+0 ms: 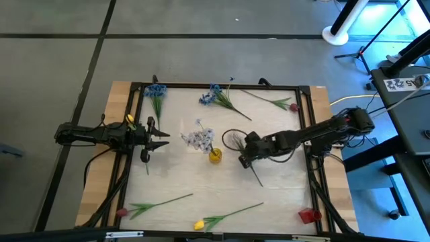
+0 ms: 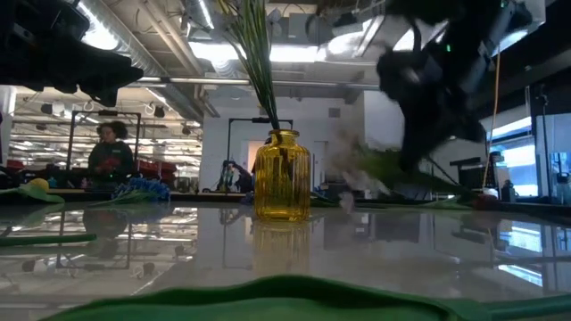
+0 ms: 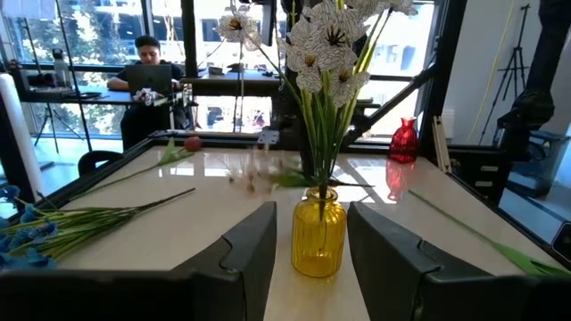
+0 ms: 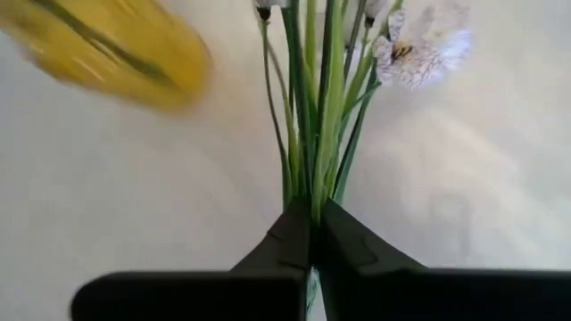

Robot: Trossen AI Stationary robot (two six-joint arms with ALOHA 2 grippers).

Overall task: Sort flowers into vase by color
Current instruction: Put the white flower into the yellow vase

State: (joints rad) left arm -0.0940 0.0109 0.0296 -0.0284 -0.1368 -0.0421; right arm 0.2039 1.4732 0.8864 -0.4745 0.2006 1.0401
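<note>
- The right gripper (image 4: 313, 234) is closed on a bunch of green stems with a white-lavender flower (image 4: 419, 49), just beside the yellow vase (image 1: 214, 156).
- White-lavender flowers (image 3: 326, 40) are held upright in the vase.
- The left gripper (image 1: 163, 139) is kept apart, empty, near the vase.
- Blue flowers (image 1: 156, 89), a red-pink flower (image 1: 293, 106) and a yellow flower (image 1: 199, 224) are laid along the table (image 1: 282, 195) edges.

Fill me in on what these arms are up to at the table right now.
The right gripper has shut on the green stems of a white-lavender flower bunch, just beside the yellow vase mid-table. That vase already holds white-lavender flowers. The left gripper waits at the table's left side, fingers apart, holding nothing. Blue flowers, a yellow flower and red-pink flowers lie around the table unsorted.
</note>
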